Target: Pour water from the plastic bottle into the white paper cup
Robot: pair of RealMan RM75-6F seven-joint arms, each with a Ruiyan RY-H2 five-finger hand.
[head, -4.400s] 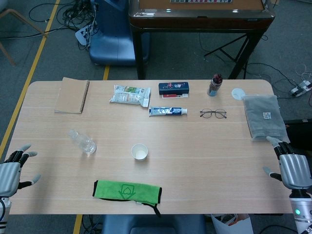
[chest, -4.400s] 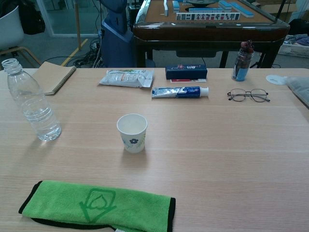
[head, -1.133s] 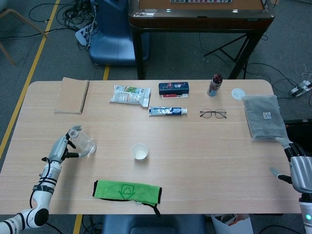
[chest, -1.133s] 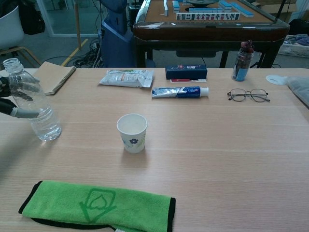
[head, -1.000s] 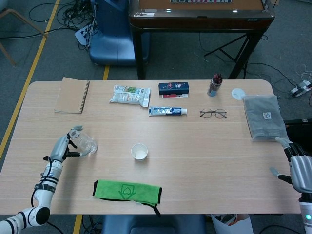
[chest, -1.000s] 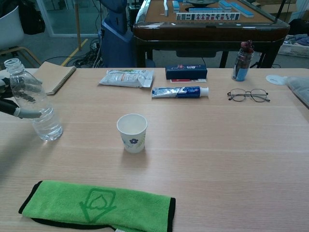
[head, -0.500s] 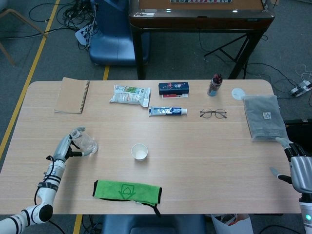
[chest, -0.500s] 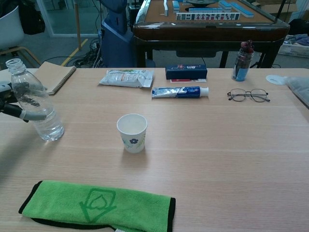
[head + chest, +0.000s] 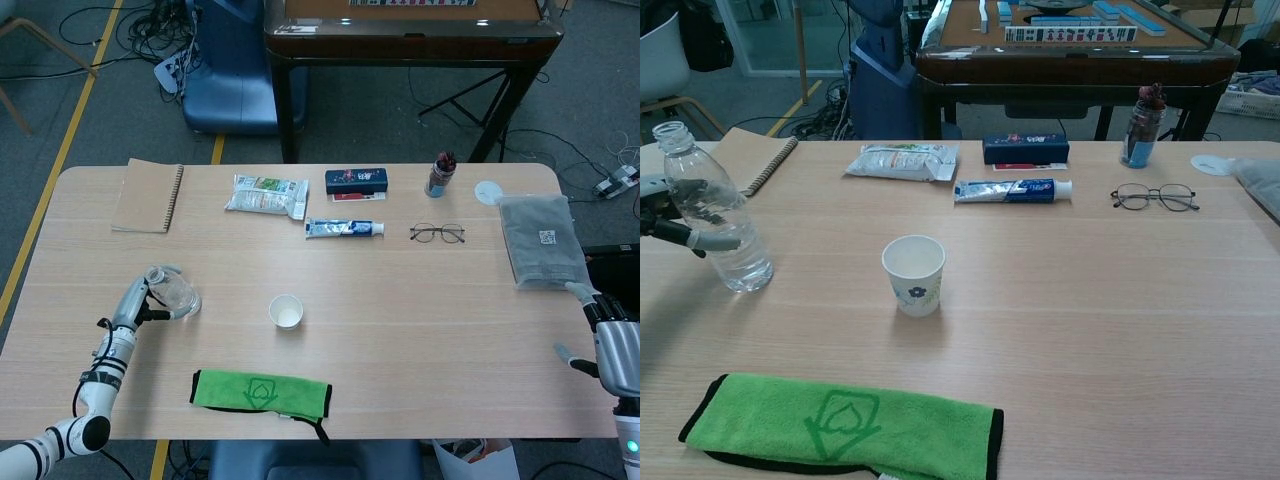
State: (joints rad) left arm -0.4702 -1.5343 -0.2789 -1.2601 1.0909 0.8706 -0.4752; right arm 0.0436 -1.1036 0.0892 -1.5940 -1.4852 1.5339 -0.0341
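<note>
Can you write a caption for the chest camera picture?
Left hand grips the uncapped plastic bottle, standing left of the white paper cup.

Between the plastic bottle [image 9: 712,215] my left hand [image 9: 132,300] grips and the white paper cup [image 9: 913,274] lies bare table [image 9: 1090,330], so that path is open. The green cloth [image 9: 845,428] lies flat near my edge, below it. The toothpaste tube [image 9: 1012,189], wipes pack [image 9: 902,160] and glasses [image 9: 1154,196] sit well beyond the cup.
</note>
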